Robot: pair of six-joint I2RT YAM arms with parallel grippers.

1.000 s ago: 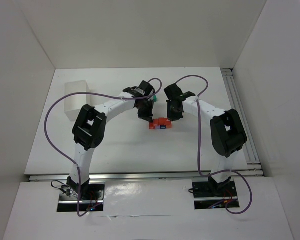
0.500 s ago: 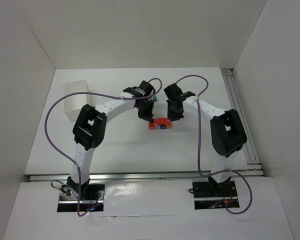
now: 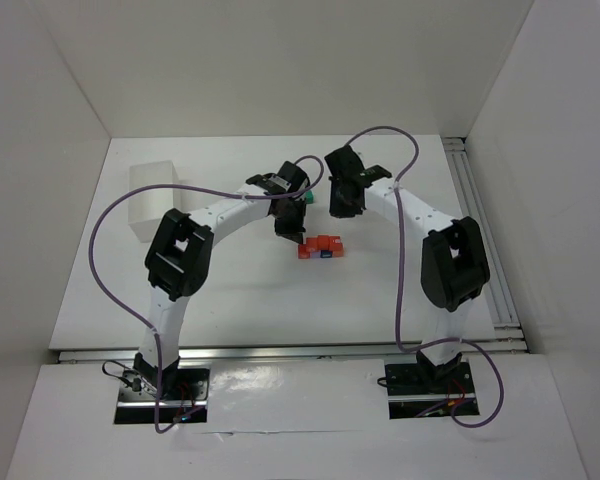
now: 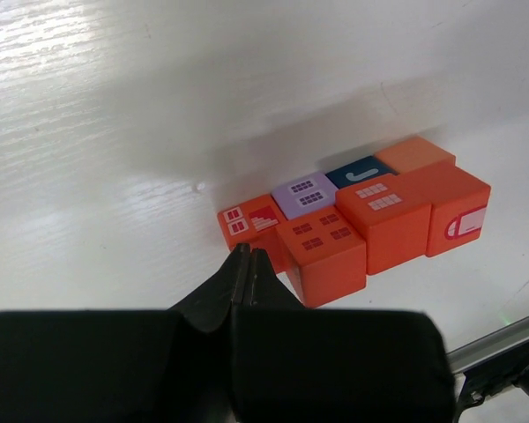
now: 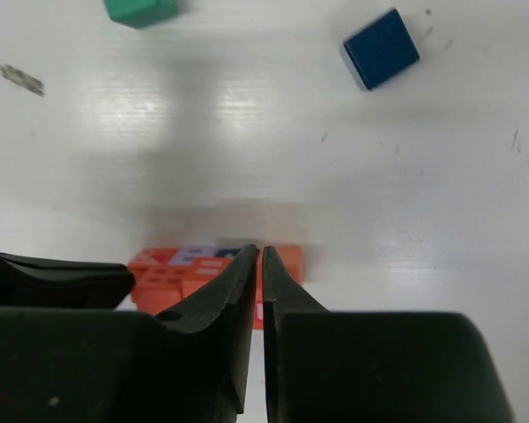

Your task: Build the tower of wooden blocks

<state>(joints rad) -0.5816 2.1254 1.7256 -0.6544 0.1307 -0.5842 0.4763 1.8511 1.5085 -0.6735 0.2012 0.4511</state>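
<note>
The tower is only a low cluster of mostly red and orange cubes near the middle of the worktop; three red cubes sit on a second level over the base row, so I'd judge the build to be past its base stage.

The left end effector hangs just beside the cluster at about its 10 o'clock, fingers pressed together and holding nothing; the right end effector is above and beyond the cluster, at roughly 12 o'clock, its fingers a hair apart and also empty.

Two loose pieces lie well apart from the cluster in the right wrist view: a teal block at about 11 o'clock and a dark blue block at about 1 o'clock; the next move, I'd say, calls for one arm to spread its fingers, come down over one of these (the dark blue looks the likelier for a middle level) and carry it back squarely onto the second level.

The white tray stands far off at 10 o'clock; no coloured cube shows in it from overhead.
</note>
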